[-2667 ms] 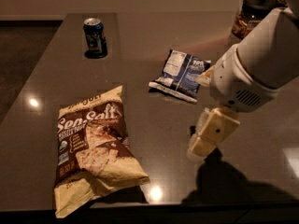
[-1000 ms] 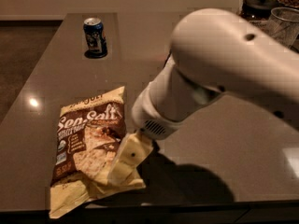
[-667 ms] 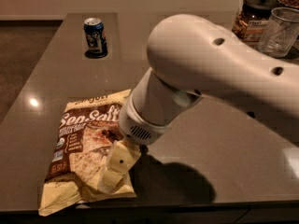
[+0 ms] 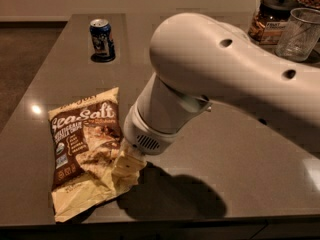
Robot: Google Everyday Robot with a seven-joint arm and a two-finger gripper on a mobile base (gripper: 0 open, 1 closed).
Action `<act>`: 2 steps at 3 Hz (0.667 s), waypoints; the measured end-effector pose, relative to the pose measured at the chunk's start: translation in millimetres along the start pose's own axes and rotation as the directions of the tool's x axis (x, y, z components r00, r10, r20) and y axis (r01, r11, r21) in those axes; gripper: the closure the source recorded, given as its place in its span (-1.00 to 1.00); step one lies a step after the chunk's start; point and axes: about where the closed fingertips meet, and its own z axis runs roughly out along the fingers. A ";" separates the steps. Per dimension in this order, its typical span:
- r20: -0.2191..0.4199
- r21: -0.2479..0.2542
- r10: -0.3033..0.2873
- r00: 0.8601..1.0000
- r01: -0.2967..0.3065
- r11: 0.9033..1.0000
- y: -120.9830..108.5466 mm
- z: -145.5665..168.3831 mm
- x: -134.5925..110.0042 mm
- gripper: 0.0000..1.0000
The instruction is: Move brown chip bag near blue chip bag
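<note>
The brown chip bag (image 4: 82,149) lies flat on the dark table at the front left, its "Sea Salt" lettering facing up and its cream edges crinkled. My gripper (image 4: 126,166) is down at the bag's lower right edge and touches it. The big white arm (image 4: 215,79) reaches in from the right and covers the middle of the table. The blue chip bag is hidden behind the arm.
A blue soda can (image 4: 102,39) stands at the back left. A dark-lidded jar (image 4: 272,16) and a clear glass (image 4: 300,34) stand at the back right. The table's front edge (image 4: 165,221) runs just below the bag.
My arm has swung from the right side across to the brown bag and come down on its right edge. The bag has shifted a little to the left. The blue bag is now covered.
</note>
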 end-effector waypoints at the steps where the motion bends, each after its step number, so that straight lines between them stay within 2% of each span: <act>1: -0.001 0.058 0.044 0.999 -0.044 0.997 -11.9 -25.3 18.5 0.58; 2: 0.003 0.150 0.118 0.993 -0.117 0.982 -26.2 -64.4 51.0 0.99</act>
